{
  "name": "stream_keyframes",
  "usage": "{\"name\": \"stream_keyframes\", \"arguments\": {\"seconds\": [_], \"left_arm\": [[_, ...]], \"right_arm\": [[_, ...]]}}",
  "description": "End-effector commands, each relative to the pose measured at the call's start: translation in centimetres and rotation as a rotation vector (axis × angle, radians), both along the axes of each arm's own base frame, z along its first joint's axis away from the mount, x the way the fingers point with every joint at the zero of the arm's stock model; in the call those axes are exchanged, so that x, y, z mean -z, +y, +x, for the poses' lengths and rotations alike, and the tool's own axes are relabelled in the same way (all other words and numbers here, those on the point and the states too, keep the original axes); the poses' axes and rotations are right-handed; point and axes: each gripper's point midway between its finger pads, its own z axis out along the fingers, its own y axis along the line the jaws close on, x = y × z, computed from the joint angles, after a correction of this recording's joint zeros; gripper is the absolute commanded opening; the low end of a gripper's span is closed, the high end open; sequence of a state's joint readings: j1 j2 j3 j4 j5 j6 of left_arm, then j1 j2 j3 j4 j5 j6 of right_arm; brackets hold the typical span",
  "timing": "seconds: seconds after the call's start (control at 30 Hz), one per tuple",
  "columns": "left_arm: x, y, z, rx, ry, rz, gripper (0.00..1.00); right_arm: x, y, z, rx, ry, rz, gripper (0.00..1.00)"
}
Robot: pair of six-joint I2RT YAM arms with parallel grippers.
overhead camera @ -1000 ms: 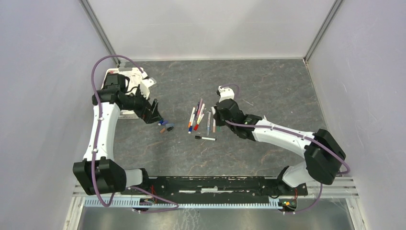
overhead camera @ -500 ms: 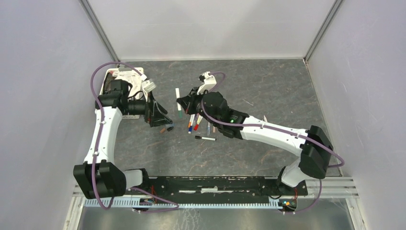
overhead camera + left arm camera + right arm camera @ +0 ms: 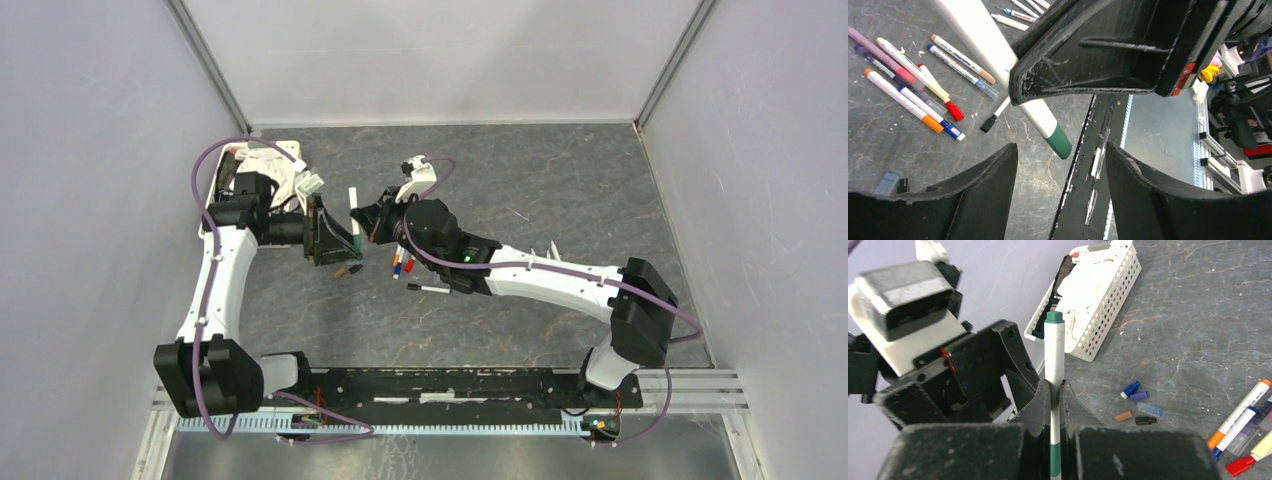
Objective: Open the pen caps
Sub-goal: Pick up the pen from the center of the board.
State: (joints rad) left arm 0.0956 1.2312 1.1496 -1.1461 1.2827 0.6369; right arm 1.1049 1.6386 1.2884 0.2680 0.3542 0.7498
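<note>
The right tool (image 3: pixel 1054 388) is clamping the long white plastic pen barrel (image 3: pixel 1053 355) near its middle, jaws narrow and pressed to either side, and is holding it up off the grey marbled desk (image 3: pixel 560 180), probably so that the short green plastic cap (image 3: pixel 1060 141) is pointing clear at the other arm; the left tool (image 3: pixel 1060 156) is standing wide, its jaws flanking that cap and touching nothing, which I am reading as the approach for a pull; the cap is sitting on the barrel's end, not yet off. The left wrist view is showing the gap on both sides of the cap, which the top view is hiding behind the arms; it is also showing the capped pens (image 3: pixel 913 95) lying in a row. The right wrist view is showing the small loose caps (image 3: pixel 1150 409) lying near the white perforated basket (image 3: pixel 1108 305) of cloth.
</note>
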Motion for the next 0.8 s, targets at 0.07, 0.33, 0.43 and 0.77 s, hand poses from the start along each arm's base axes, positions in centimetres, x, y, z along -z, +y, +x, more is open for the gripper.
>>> {"name": "stream_keyframes", "arguments": {"seconds": [0.07, 0.33, 0.43, 0.77], "left_arm": [[-0.2, -0.6, -0.6, 0.021, 0.032, -0.071, 0.62], [0.0, -0.5, 0.0, 0.024, 0.029, -0.066, 0.31], [0.2, -0.5, 0.1, 0.025, 0.037, -0.067, 0.20], [4.1, 3.0, 3.7, -0.106, -0.069, 0.265, 0.02]], "right_arm": [[-3.1, 0.7, 0.2, 0.031, -0.023, 0.106, 0.00], [-2.5, 0.8, 0.0, 0.035, -0.013, 0.103, 0.00], [-2.2, 0.6, 0.0, 0.041, -0.010, 0.105, 0.00], [-1.4, -1.1, 0.6, 0.022, -0.019, -0.011, 0.30]]}}
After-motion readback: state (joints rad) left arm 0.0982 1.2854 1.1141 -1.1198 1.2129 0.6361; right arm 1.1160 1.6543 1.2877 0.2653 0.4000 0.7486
